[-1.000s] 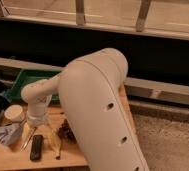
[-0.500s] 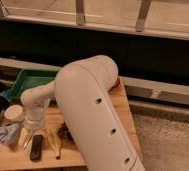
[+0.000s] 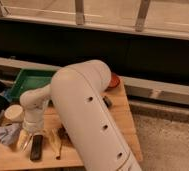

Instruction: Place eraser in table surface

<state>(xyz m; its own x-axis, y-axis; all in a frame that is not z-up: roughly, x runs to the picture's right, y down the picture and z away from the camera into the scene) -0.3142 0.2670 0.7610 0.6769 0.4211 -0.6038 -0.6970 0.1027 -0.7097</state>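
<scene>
The eraser [image 3: 36, 148], a small flat black block, lies on the light-brown wooden table surface [image 3: 121, 121] near its front left. My gripper [image 3: 37, 142] hangs tilted over it from the white wrist. One finger stands on each side of the eraser, spread well wider than the block, so the gripper is open. The eraser looks to rest on the wood. My bulky white arm covers the middle of the table.
A green tray [image 3: 30, 79] sits at the back left. A white cup [image 3: 13, 112] and a light-blue crumpled cloth lie left of the gripper. A light-handled utensil [image 3: 60, 142] lies just right of it. A red bowl [image 3: 114, 81] is at the back right.
My arm's big elbow link has swung left and nearer the camera. The gripper and the eraser stay at about the same spot on the table.
</scene>
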